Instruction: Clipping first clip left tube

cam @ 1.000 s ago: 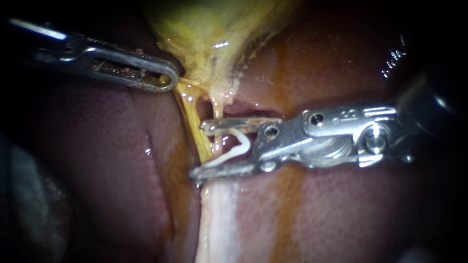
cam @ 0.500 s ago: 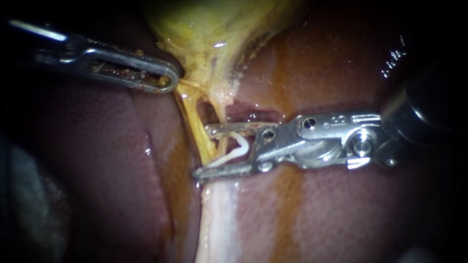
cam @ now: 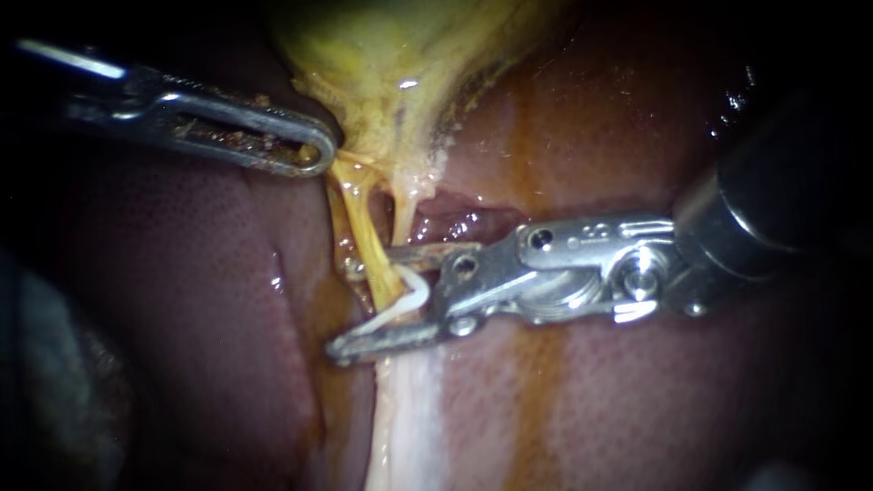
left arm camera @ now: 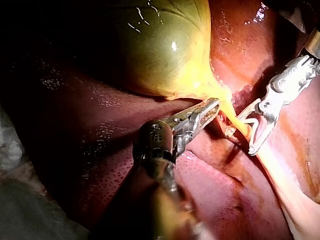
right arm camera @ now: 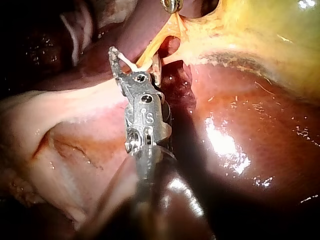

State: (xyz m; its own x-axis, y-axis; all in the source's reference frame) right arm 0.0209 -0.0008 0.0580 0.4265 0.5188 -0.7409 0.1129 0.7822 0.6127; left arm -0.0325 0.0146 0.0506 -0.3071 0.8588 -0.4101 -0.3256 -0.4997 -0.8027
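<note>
My right instrument [cam: 346,309] comes in from the right. Its jaws stand wide apart and carry a white clip [cam: 400,305] seated between them. The jaws straddle the left tube [cam: 368,241], a yellow strand that runs down from the gallbladder [cam: 400,45]; both jaw tips reach past it. The paler right tube [cam: 403,211] hangs just beside it, above the upper jaw. My left instrument [cam: 309,153] reaches in from the upper left, shut on yellow tissue at the gallbladder's neck and holding it taut. The left wrist view shows the clip [left arm camera: 252,120] against the strand.
Dark red liver [cam: 182,273] lies on both sides. A pale whitish band of tissue [cam: 409,409] runs down from under the right instrument's jaws. The right instrument's dark shaft [cam: 773,200] fills the upper right.
My right instrument has slid left and slightly down, so its jaws and the clip now reach across the left tube. The left instrument has stayed put.
</note>
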